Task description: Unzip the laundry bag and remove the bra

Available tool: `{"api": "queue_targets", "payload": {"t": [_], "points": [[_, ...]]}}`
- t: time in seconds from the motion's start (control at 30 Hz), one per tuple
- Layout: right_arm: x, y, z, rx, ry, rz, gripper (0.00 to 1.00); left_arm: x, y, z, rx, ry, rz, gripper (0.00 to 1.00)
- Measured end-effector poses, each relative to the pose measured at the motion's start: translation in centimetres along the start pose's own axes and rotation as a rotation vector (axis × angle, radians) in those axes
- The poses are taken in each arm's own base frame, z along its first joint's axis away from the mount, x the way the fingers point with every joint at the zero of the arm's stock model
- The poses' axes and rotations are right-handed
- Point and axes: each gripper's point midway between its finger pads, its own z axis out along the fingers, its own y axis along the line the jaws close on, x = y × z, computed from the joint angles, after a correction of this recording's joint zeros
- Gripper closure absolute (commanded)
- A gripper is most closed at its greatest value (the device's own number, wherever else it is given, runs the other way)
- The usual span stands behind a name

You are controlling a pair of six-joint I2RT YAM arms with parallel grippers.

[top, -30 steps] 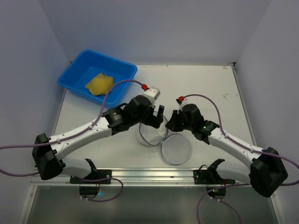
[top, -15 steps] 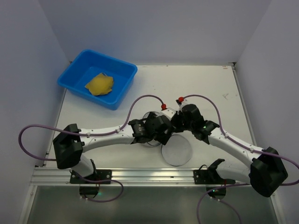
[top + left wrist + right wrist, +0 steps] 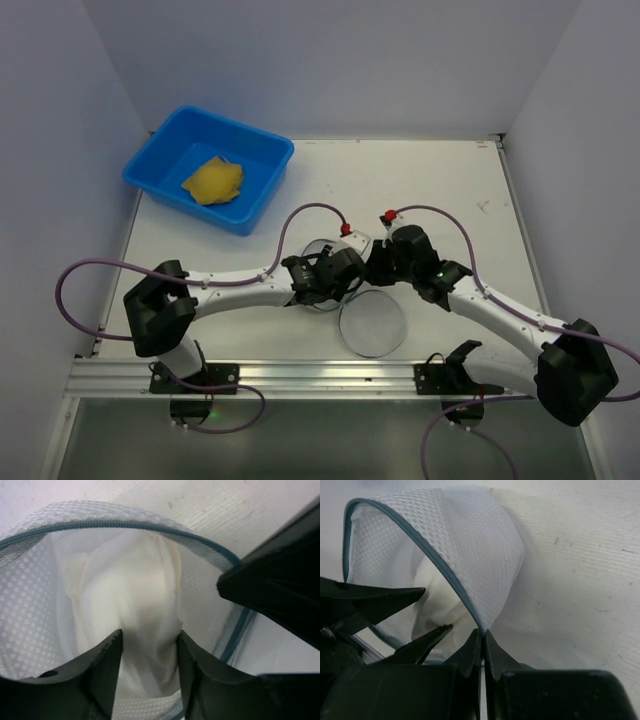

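The laundry bag [image 3: 372, 322] lies open in two halves at the table's middle: one flat disc and one dome under my grippers. My left gripper [image 3: 335, 285] reaches into the dome. In the left wrist view my left gripper [image 3: 149, 680] has its jaws closed in on a fold of cream-white fabric [image 3: 140, 595] inside the mesh [image 3: 30, 630]. My right gripper [image 3: 482, 635] is shut on the bag's dark zipper rim [image 3: 451, 582] and holds the dome up. It also shows in the top view [image 3: 375, 268]. The mustard-yellow bra [image 3: 213, 181] lies in the tub.
The blue tub [image 3: 160, 160] stands at the far left corner of the table. Purple cables loop off both arms. The left gripper's black fingers [image 3: 380, 600] show inside the dome in the right wrist view.
My left arm has moved down, putting its gripper from above the dome into it. The flat half has shifted slightly left. The right gripper has kept its hold.
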Motion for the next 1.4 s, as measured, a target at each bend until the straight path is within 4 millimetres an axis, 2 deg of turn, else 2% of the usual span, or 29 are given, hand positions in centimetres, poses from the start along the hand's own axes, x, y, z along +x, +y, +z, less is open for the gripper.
{"api": "queue_targets", "payload": {"t": [0.07, 0.1, 0.17, 0.2, 0.33, 0.47, 0.57, 0.73, 0.83, 0.9, 0.97, 1.07, 1.13, 1.2, 1.33, 1.37, 1.4], "points": [[-0.2, 0.2, -0.2, -0.01, -0.01, -0.001, 1.0, 0.5, 0.8, 0.5, -0.014, 0.013, -0.016, 0.64], [-0.3, 0.3, -0.3, -0.014, -0.014, -0.002, 1.0, 0.7, 1.0, 0.7, -0.017, 0.016, -0.023, 0.75], [-0.3, 0.6, -0.4, -0.023, -0.015, -0.005, 1.0, 0.9, 1.3, 1.0, -0.015, 0.021, -0.04, 0.87], [-0.3, 0.7, -0.4, -0.026, -0.015, -0.006, 1.0, 1.0, 1.4, 1.1, -0.013, 0.022, -0.045, 1.0], [-0.5, 0.8, -0.6, -0.03, -0.022, -0.007, 1.0, 1.0, 1.1, 1.2, 0.011, 0.016, -0.057, 1.0], [-0.5, 0.5, -0.6, -0.019, -0.026, -0.006, 1.0, 0.4, 0.7, 0.0, 0.066, -0.002, -0.076, 1.0], [-0.4, 0.2, -0.3, -0.008, -0.023, -0.005, 1.0, -1.0, -0.2, -2.2, 0.166, -0.045, -0.092, 1.0], [0.4, -0.5, 0.8, 0.021, 0.012, 0.001, 1.0, -4.6, -1.8, -7.6, 0.376, -0.18, -0.133, 1.0], [0.9, -1.1, 1.4, 0.044, 0.032, 0.004, 1.0, -6.3, -2.2, -10.3, 0.476, -0.241, -0.154, 1.0], [1.2, -1.4, 1.7, 0.055, 0.042, 0.005, 1.0, -7.5, -1.6, -11.6, 0.521, -0.278, -0.178, 1.0], [1.3, -1.6, 2.1, 0.06, 0.046, 0.006, 1.0, -8.7, 0.0, -12.5, 0.541, -0.314, -0.22, 1.0], [1.4, -1.7, 2.4, 0.061, 0.047, 0.006, 1.0, -10.9, 3.5, -13.9, 0.506, -0.392, -0.284, 1.0], [1.8, -2.0, 2.6, 0.066, 0.055, 0.007, 1.0, -13.0, 5.6, -15.3, 0.474, -0.455, -0.318, 1.0], [2.3, -2.3, 2.7, 0.072, 0.064, 0.008, 1.0, -16.0, 8.0, -17.4, 0.429, -0.542, -0.346, 1.0], [3.0, -2.8, 2.7, 0.082, 0.079, 0.01, 1.0, -21.7, 14.4, -22.2, 0.239, -0.731, -0.384, 1.0], [3.2, -2.9, 2.7, 0.084, 0.081, 0.01, 1.0, -22.6, 15.9, -23.0, 0.185, -0.76, -0.386, 1.0], [3.2, -2.9, 2.7, 0.084, 0.082, 0.01, 1.0, -24.1, 18.1, -24.0, 0.103, -0.803, -0.394, 1.0]]}}
